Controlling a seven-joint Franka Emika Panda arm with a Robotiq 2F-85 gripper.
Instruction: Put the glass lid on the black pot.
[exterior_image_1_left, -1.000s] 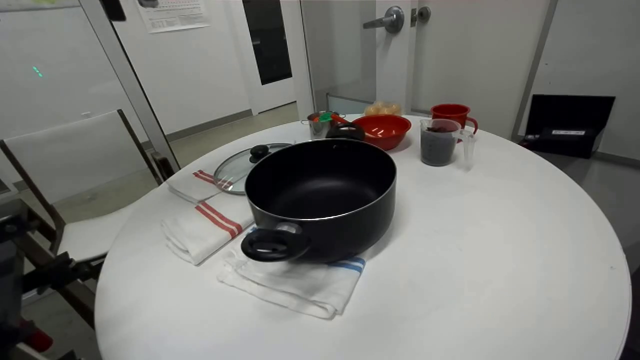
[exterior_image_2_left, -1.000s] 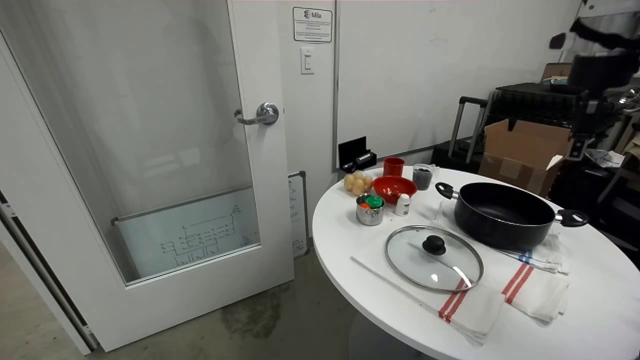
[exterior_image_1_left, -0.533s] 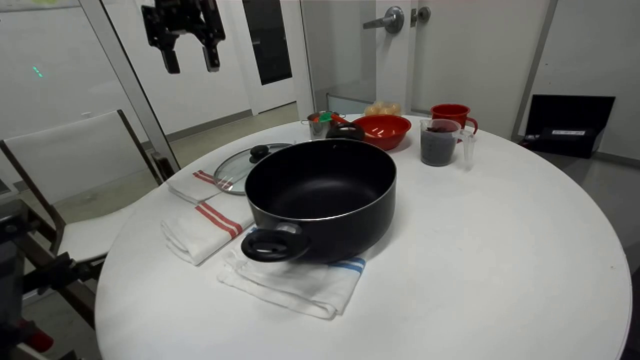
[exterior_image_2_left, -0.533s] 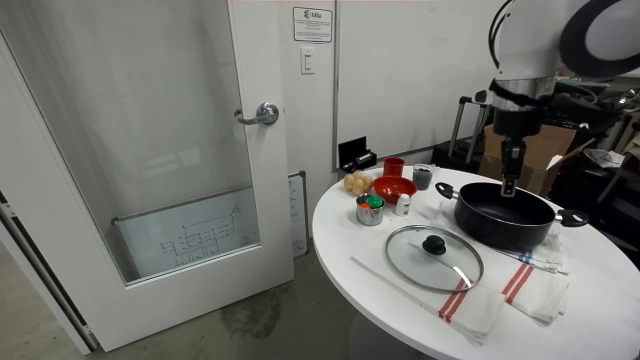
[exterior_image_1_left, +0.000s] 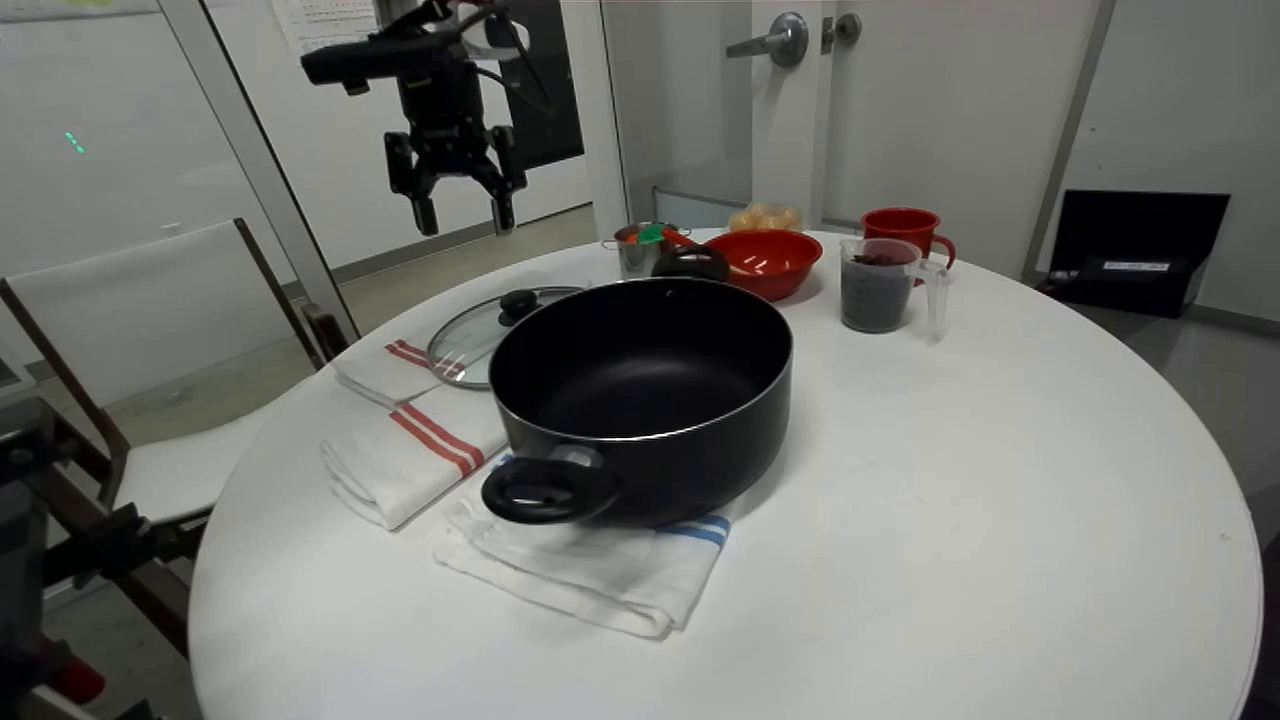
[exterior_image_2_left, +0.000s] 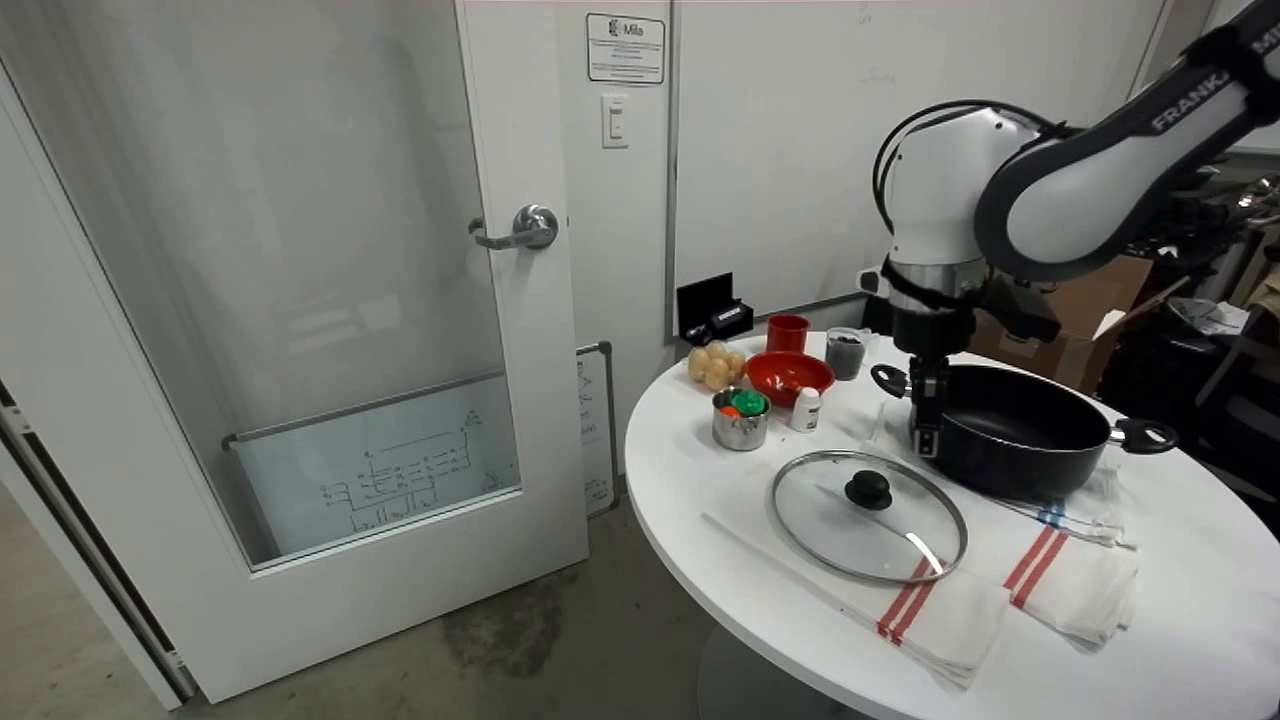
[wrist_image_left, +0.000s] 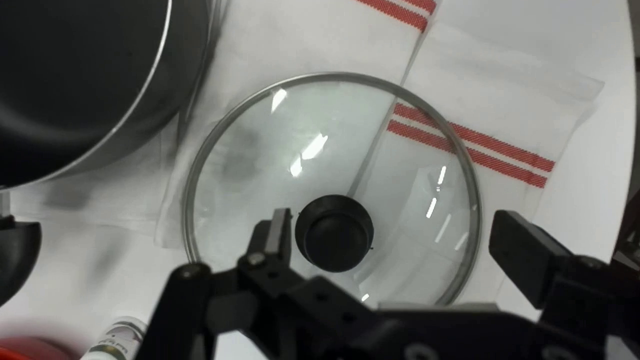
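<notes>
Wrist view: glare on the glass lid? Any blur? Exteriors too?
Wrist view: several white glints on the glass lid, its black knob free of them; white bottle's label too soft to read. Both exterior views: small bright streaks on the lid. In an exterior view: pale reflections on the door glass.

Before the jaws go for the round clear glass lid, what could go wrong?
Uneven grip: in the wrist view the round black knob shows nearer one of the open jaws; if so at contact, closing may nudge the lid sideways.

Cloth slip: the lid lies partly over a folded white red-striped towel, which could slide.

Collision: the wide black pot stands beside the lid; a low carry might knock it.
</notes>
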